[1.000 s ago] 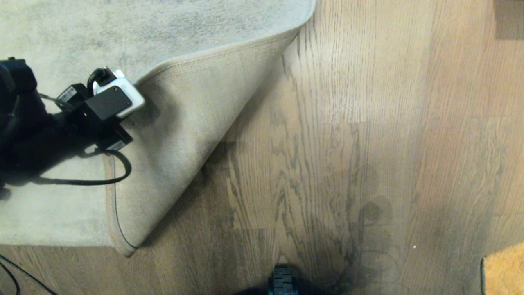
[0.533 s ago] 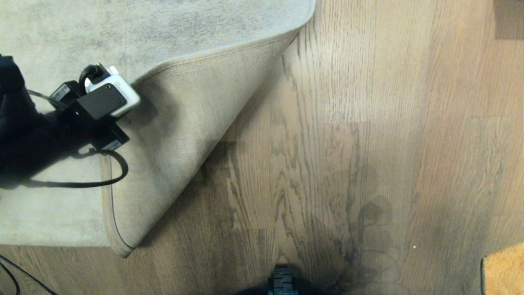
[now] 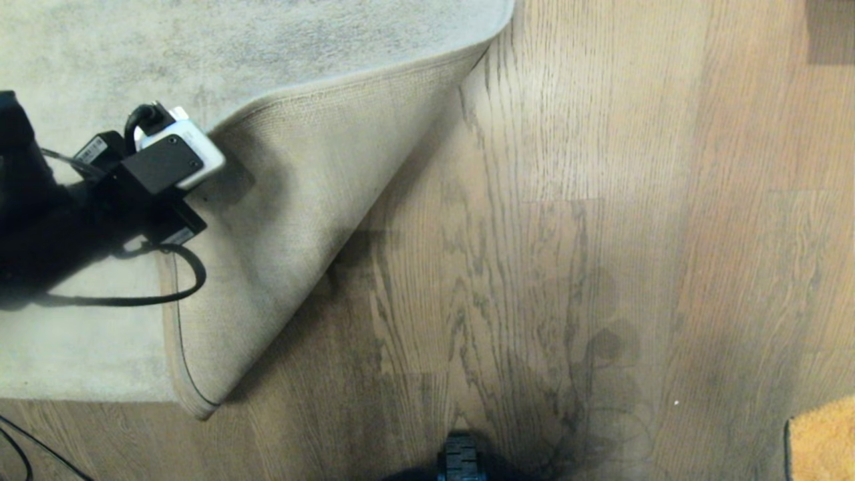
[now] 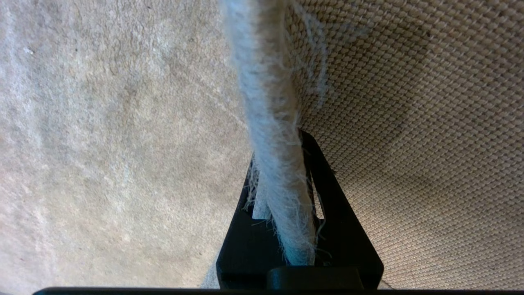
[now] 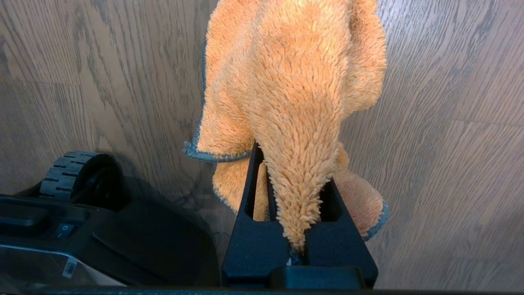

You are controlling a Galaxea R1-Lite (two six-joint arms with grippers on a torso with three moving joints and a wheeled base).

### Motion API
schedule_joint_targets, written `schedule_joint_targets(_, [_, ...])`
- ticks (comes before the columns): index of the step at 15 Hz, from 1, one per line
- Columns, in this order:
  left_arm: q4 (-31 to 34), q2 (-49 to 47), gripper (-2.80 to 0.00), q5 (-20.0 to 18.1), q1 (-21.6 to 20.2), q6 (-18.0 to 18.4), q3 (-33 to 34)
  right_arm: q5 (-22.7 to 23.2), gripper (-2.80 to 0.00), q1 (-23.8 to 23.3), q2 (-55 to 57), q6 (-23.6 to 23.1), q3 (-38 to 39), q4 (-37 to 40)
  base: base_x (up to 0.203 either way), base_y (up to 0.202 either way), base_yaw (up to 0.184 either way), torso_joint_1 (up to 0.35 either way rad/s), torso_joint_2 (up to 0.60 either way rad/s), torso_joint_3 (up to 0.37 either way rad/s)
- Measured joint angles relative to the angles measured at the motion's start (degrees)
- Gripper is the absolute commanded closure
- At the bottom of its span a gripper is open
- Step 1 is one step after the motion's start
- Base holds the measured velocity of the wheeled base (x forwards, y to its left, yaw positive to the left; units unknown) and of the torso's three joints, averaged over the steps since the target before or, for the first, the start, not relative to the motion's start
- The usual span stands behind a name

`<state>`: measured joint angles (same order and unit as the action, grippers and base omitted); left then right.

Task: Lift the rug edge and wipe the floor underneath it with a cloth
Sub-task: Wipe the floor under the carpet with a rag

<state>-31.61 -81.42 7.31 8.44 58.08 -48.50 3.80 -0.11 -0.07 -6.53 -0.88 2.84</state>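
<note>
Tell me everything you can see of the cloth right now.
The cloth is a small orange fuzzy rag with a thin grey-blue stitched hem. It is bunched and folded, pinched in the shut right claw, with lobes spilling out on both sides of the fingers. In the right wrist view it hangs over bare wood-grain floor, near the robot's black base and wheel. Whether it touches the floor cannot be told.

Dim, warm light; soft shadows; bowed edges

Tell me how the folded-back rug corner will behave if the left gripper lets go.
Probably floppy: the rug edge curls in a soft fold, tan backing up, so it would likely flop down onto the floor. It seems heavy enough to sag. The left gripper, shut on its fuzzy border, may snag fibres.
</note>
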Motion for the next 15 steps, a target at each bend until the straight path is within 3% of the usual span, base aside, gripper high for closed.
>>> schedule_joint_targets(9, [-0.06, 2.95, 0.00, -0.01, 0.00, -0.04, 4.37, -0.07, 0.00, 0.01, 0.00, -1.19, 0.77, -3.58, 0.000, 0.000, 0.000, 0.000, 0.00, 0.000])
schedule_joint_targets(15, [-0.06, 3.42, 0.00, -0.01, 0.05, -0.02, 5.42, 3.93, 0.00, 0.32, 5.49, -0.55, -6.03, -3.52, 0.000, 0.000, 0.000, 0.000, 0.00, 0.000])
